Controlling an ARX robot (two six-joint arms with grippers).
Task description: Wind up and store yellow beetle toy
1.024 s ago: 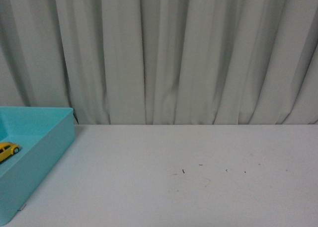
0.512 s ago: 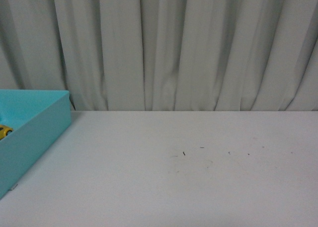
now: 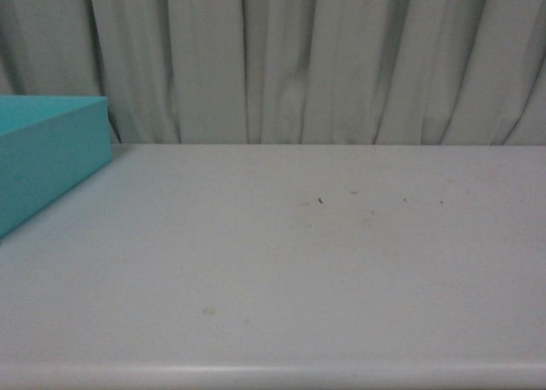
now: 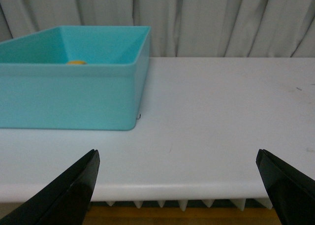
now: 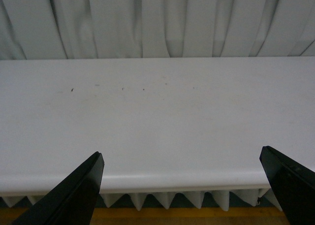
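Only a sliver of the yellow beetle toy shows, just above the near rim inside the teal box in the left wrist view. The front view shows the box's outer wall at the far left, and the toy is hidden behind it. My left gripper is open and holds nothing; it hangs back at the table's near edge, well short of the box. My right gripper is open too, at the near edge facing bare table. Neither arm appears in the front view.
The white table has small dark specks near its middle. A pale pleated curtain hangs behind the far edge. White pleated fabric hangs below the rounded near edge.
The front view has shifted: the box and the table's far edge have risen in the frame, the toy has dropped out of sight behind the box wall, and the table's near edge now shows.
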